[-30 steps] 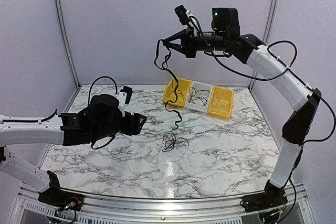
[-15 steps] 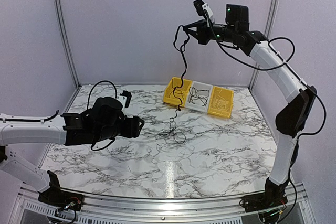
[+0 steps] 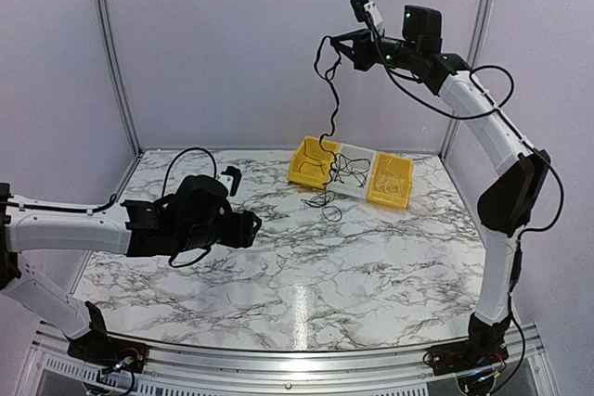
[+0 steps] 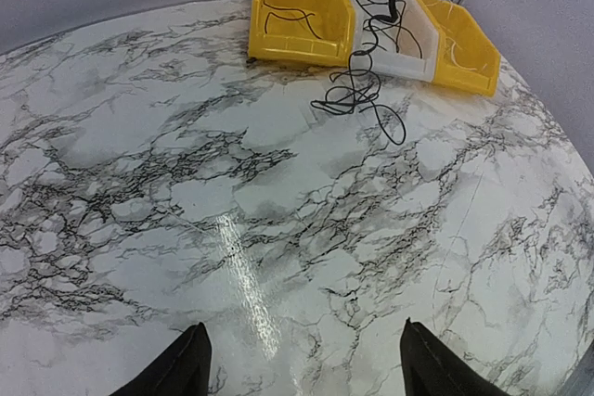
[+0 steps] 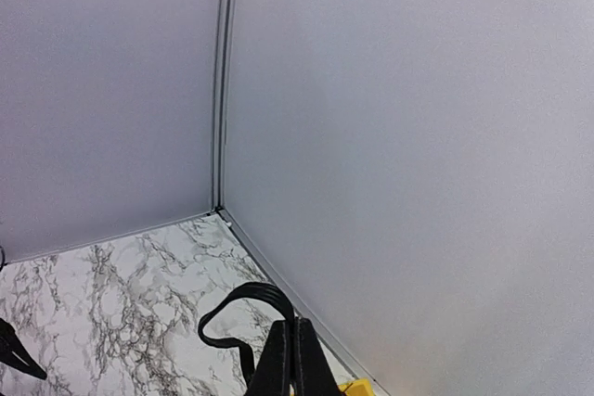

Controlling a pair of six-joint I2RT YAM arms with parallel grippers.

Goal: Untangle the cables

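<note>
My right gripper (image 3: 334, 42) is raised high above the back of the table and shut on a thin black cable (image 3: 329, 104). The cable loops past the fingertips (image 5: 299, 340) and hangs straight down. Its lower end is a small tangle (image 3: 325, 199) lying on the marble in front of the bins, also seen in the left wrist view (image 4: 362, 90). More thin cables lie in the white bin (image 3: 353, 172) and the yellow bin (image 3: 311, 162). My left gripper (image 3: 251, 224) is open and empty, low over the table at the left, well short of the tangle.
Three bins stand in a row at the back: yellow (image 4: 299, 14), white (image 4: 422, 44) and yellow (image 4: 464, 57). The table's right edge (image 4: 566, 136) curves close by them. Purple walls enclose the table, meeting at a corner (image 5: 221, 136).
My right gripper has risen and moved right toward the back, pulling the cable up and dragging the tangle toward the bins. My left gripper has moved slightly down.
</note>
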